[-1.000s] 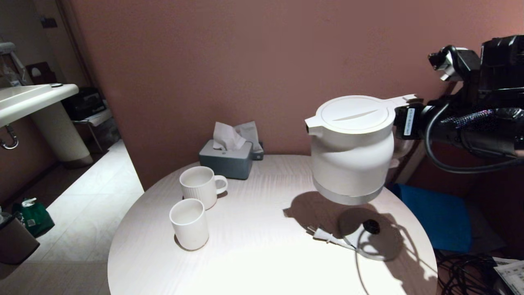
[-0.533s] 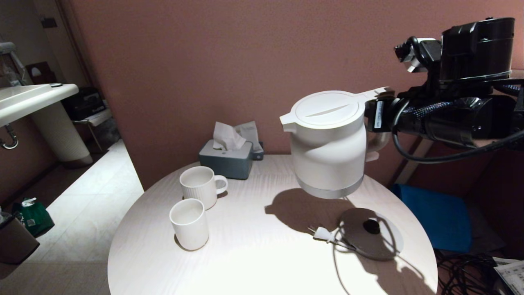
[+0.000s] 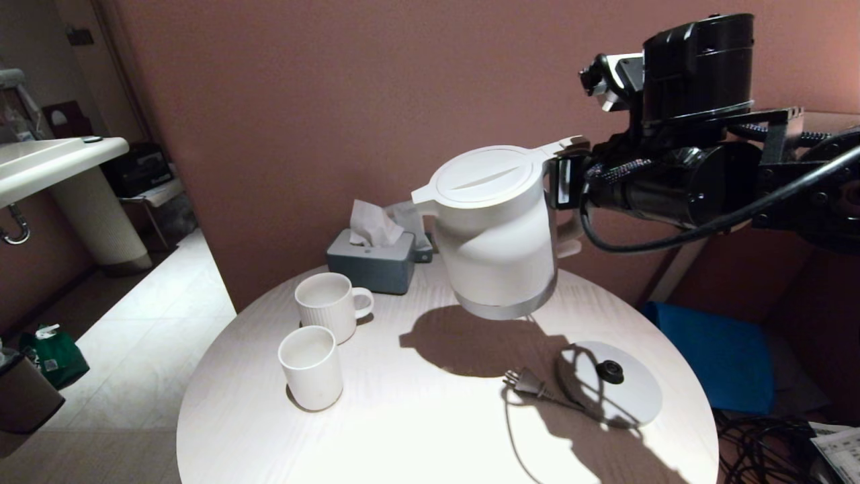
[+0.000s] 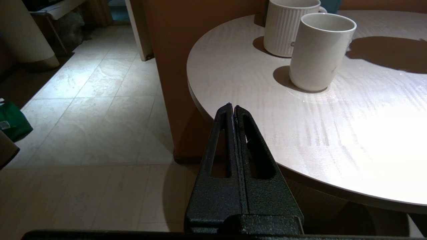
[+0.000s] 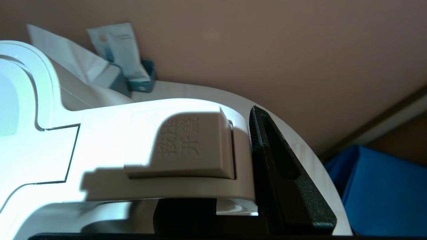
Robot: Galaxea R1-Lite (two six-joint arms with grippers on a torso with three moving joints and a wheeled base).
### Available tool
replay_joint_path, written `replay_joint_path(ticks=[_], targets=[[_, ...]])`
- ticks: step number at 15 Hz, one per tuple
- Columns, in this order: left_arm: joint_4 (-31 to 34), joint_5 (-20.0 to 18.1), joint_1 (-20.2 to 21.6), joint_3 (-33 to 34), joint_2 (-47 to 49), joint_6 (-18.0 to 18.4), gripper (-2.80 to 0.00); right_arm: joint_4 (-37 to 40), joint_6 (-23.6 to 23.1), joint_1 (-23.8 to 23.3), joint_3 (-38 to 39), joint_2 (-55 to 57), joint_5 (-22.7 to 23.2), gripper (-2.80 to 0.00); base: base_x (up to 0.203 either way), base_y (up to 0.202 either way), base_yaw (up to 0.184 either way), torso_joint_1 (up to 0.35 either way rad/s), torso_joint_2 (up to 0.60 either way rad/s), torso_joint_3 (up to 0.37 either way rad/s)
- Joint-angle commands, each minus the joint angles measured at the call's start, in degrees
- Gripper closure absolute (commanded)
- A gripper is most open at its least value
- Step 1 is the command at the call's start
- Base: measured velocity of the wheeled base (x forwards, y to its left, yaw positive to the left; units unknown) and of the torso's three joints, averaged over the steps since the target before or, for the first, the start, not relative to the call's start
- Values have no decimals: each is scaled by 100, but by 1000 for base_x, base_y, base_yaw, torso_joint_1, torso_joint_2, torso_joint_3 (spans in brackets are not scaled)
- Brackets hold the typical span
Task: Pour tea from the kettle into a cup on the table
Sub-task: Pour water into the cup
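The right gripper (image 3: 563,185) is clamped on the handle of the kettle (image 3: 494,228), held in the air over the table (image 3: 416,417), with the cup (image 3: 310,367) well off beyond the spout.

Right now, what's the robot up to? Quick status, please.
Right gripper shut on large white electric kettle, airborne above round pale-wood table. Left gripper shut, parked. Plain white handleless cup unobstructed; no pouring yet.

This looks like a hotel room. A small round table (image 3: 416,430) holds a tissue box (image 3: 371,263) by the far wall. A white sink (image 3: 50,165) stands far left.
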Motion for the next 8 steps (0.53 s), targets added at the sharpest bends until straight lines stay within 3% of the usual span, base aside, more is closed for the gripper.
replay_joint_path(ticks=[1, 8], targets=[[1, 0, -8, 0, 6, -3, 0, -1, -51, 118, -201, 275, -73, 0, 0, 0, 0, 0, 0, 0], [1, 0, 0, 0, 6, 0, 0, 572, -307, 655, -1529, 1038, -447, 0, 0, 0, 0, 0, 0, 0]])
